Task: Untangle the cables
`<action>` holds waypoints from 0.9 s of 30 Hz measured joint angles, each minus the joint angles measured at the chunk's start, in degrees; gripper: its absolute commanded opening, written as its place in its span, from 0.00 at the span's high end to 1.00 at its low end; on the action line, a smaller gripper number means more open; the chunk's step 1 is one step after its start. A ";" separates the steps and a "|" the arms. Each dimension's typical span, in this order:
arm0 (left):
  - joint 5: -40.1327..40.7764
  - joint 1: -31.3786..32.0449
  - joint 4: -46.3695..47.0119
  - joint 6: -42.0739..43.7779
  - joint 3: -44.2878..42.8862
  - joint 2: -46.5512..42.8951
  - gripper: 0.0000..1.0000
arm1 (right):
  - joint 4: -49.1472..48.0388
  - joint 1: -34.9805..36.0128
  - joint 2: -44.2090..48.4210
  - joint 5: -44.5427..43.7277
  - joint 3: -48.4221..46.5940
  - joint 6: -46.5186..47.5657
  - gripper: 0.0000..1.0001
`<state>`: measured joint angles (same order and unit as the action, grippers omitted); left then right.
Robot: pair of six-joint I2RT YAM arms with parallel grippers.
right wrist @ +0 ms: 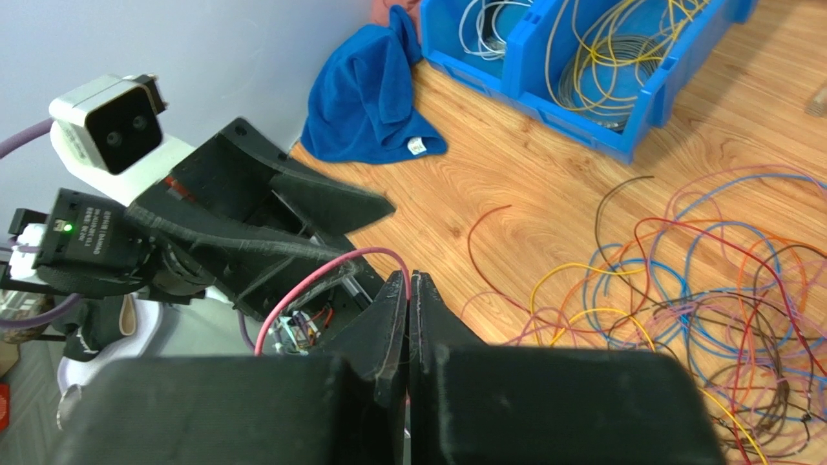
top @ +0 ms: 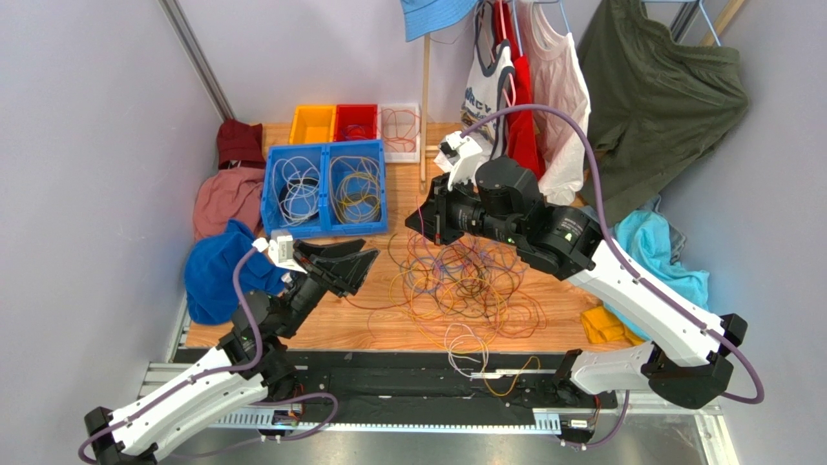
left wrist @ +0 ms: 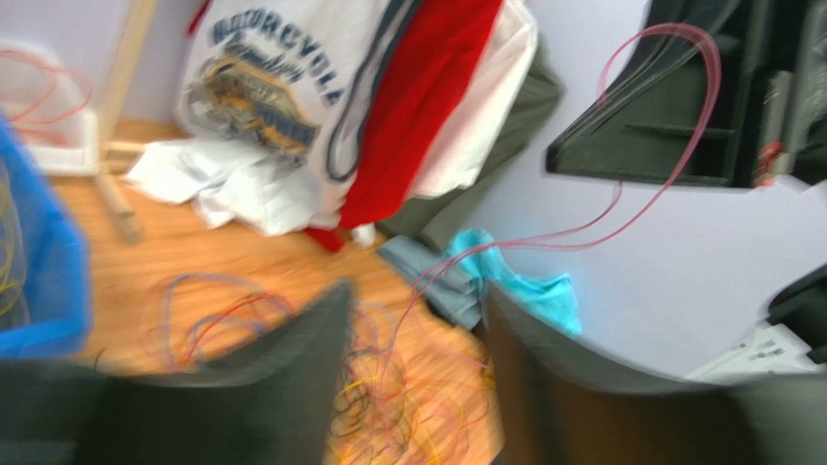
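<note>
The wooden table (top: 398,208) fills most of the booth. An olive garment (top: 650,97) hangs on the rack behind it, among other clothes. The right arm (top: 631,291) reaches in from the near right corner across the middle of the table. The left arm (top: 194,387) comes up from the near left.

A blue bin (top: 326,189) with two compartments sits at the back left. White cables (top: 296,189) are coiled in its left half and yellow cables (top: 356,189) in its right. Behind it stand an orange bin (top: 313,126), a red bin (top: 356,107) and a white bin (top: 400,107) in a row. A blue cloth (top: 218,276) is bunched at the table's left edge, just beside the left wrist.

The main tangle of cables (top: 466,286) lies loose on the wood in the middle, toward the near edge. Orange, red, blue, yellow and brown strands loop through one another.

The left gripper (top: 369,269) is raised near the left side of the heap, jaws standing apart and pointed at the other arm. The right gripper (right wrist: 408,291) hangs over the far side of the tangle, its fingers pressed together on a single pink cable (right wrist: 330,262). That strand arcs out of the fingertips toward the left gripper. The left wrist view is blurred, so I cannot tell whether it touches those open fingers
</note>
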<state>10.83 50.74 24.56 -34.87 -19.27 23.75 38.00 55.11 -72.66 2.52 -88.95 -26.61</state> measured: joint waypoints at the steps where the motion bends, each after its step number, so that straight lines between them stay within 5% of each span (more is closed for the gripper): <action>1: 0.50 0.00 -2.40 0.33 -0.02 -1.03 0.19 | 0.22 0.00 -0.17 -0.22 -0.02 0.13 1.00; 2: 0.66 0.00 -5.79 -0.02 -0.02 -2.47 0.08 | 0.63 0.00 -0.48 -0.59 -0.02 0.35 1.00; 8: -4.17 0.00 -11.96 0.70 0.20 -3.76 0.07 | 1.62 0.00 -1.18 -1.20 -0.07 0.55 1.00; 16: -11.13 0.00 5.55 0.31 13.03 8.41 0.06 | 3.50 0.00 -1.49 -1.18 -5.53 0.63 1.00; 27: -12.63 2.01 23.56 0.46 13.40 30.69 0.05 | 6.10 0.00 -2.21 -0.94 -11.26 1.22 1.00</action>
<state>-1.80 52.75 48.12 -34.41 -5.87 54.43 44.10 55.11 -74.87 1.58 -100.20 -25.39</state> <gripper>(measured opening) 0.947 0.008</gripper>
